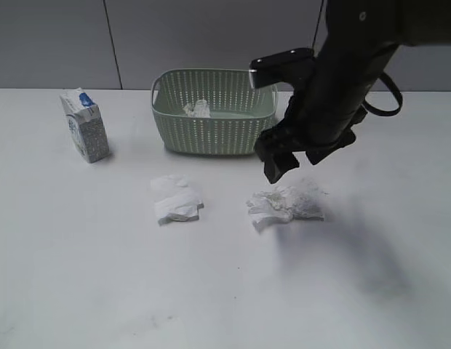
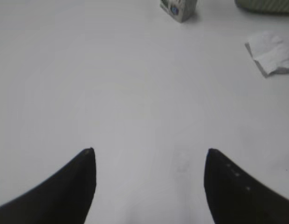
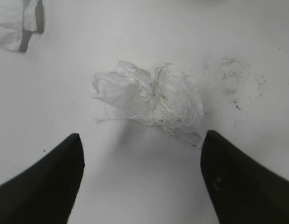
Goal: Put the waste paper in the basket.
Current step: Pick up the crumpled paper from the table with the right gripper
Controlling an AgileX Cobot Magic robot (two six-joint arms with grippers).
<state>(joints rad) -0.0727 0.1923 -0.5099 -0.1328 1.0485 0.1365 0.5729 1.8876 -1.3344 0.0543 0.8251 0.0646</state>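
Observation:
The pale green basket stands at the back of the table with one white paper wad inside. A flatter wad lies in front of it; it also shows in the left wrist view and the right wrist view. A ragged wad lies to its right. My right gripper hangs open and empty just above and behind the ragged wad; its jaws are spread wide near it. My left gripper is open and empty over bare table; it is out of the exterior view.
A white-and-blue carton stands at the back left; its base shows in the left wrist view. The basket's base shows at the top right of the left wrist view. Dark smudges mark the table right of the ragged wad.

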